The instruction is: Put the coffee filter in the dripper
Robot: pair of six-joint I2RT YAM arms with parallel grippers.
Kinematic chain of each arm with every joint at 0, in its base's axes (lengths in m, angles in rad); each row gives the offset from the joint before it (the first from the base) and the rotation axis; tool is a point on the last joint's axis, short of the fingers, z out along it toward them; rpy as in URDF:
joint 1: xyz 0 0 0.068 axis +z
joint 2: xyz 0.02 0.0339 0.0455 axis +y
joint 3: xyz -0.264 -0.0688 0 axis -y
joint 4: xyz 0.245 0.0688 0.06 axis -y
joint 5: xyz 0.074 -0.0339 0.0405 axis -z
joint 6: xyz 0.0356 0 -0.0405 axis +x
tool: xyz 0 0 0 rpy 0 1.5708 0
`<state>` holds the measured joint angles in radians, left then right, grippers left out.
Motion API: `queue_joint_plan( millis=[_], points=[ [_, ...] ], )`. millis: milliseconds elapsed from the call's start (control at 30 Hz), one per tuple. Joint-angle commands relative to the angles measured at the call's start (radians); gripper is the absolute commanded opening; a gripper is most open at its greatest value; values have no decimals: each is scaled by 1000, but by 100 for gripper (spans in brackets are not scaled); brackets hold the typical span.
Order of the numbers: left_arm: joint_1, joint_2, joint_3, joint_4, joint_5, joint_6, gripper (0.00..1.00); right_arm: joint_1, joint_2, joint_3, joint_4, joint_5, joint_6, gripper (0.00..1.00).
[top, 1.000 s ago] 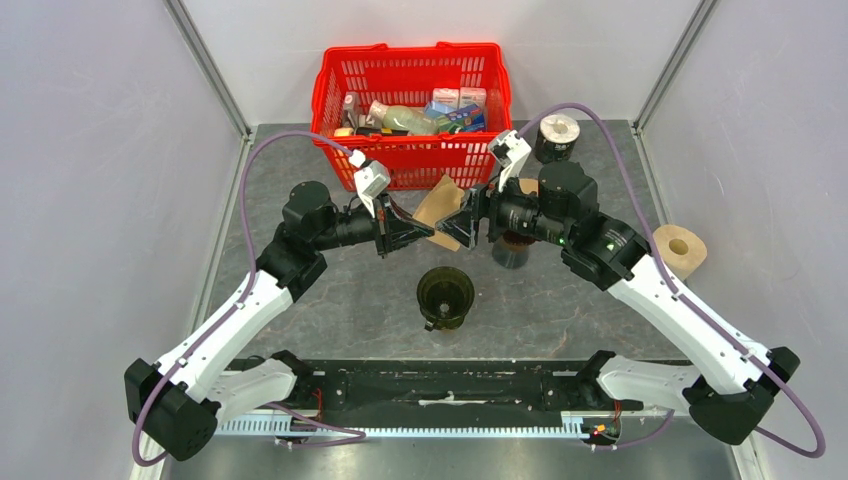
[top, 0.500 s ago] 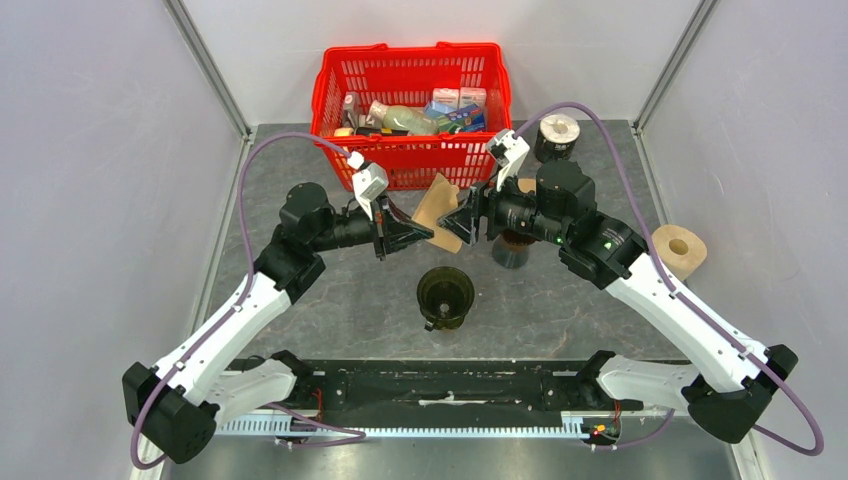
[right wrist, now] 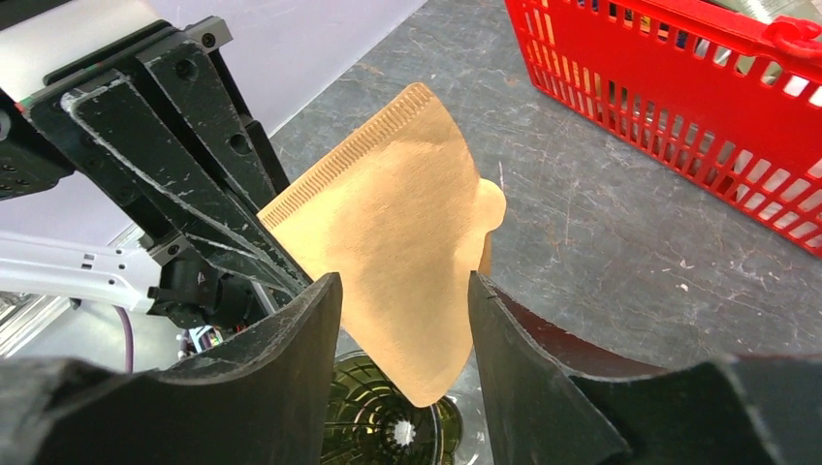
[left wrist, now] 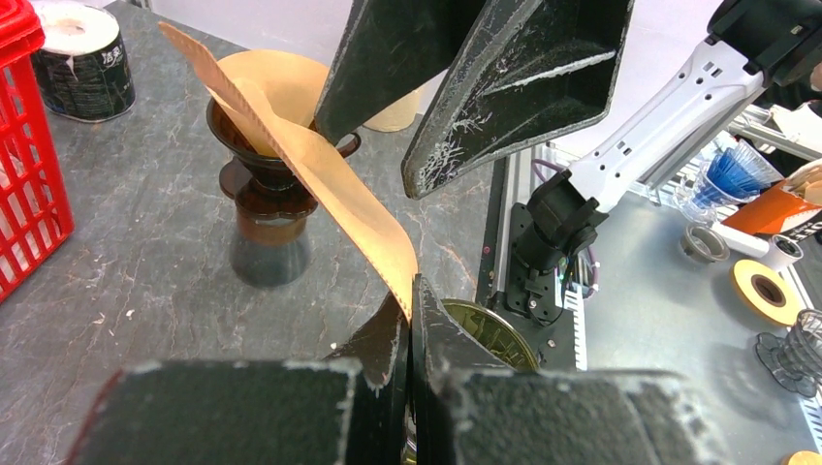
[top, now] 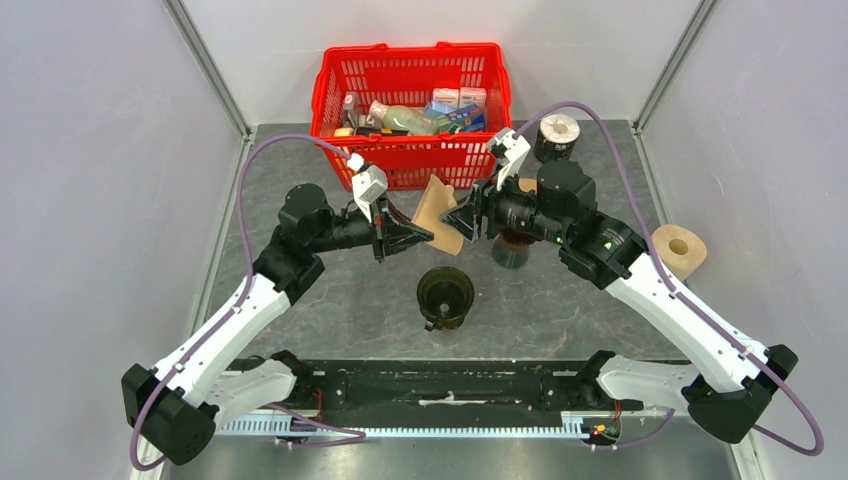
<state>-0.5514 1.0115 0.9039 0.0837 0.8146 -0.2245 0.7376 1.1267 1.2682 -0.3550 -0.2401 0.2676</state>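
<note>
Coffee filter (top: 437,212) hangs above the bench (top: 330,290), just behind the dripper (top: 445,295), with the red basket (top: 410,100) beyond it and a second dripper (left wrist: 271,145) under the right arm. Since a second ago the right gripper (top: 458,222) has narrowed its jaws, which stand partly open either side of the filter without clearly pinching it. The left gripper (top: 425,236) is clamped tight on the filter's lower corner.
</note>
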Motion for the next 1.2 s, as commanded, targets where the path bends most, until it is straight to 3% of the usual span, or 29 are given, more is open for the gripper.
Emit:
queue_joint_plan(
  millis=[0, 133, 233, 333, 800, 1167],
  points=[
    [1, -11, 0, 34, 0, 32, 2, 0, -21, 10, 45, -49, -2, 57],
    [0, -9, 3, 27, -21, 28, 2, 0, -34, 2, 53, -79, 9, 59],
    [0, -10, 1, 28, -15, 34, 2, -1, -50, -7, 34, 30, 14, 68],
    [0, -10, 3, 27, -22, 33, 2, -1, -58, -11, 11, 124, 20, 70],
    [1, -3, 6, 25, -34, 28, 2, -1, -60, -12, 41, -19, 41, 72],
    [0, 9, 13, 23, -42, 17, 2, 0, -73, -14, 39, -32, 67, 72]
  ],
)
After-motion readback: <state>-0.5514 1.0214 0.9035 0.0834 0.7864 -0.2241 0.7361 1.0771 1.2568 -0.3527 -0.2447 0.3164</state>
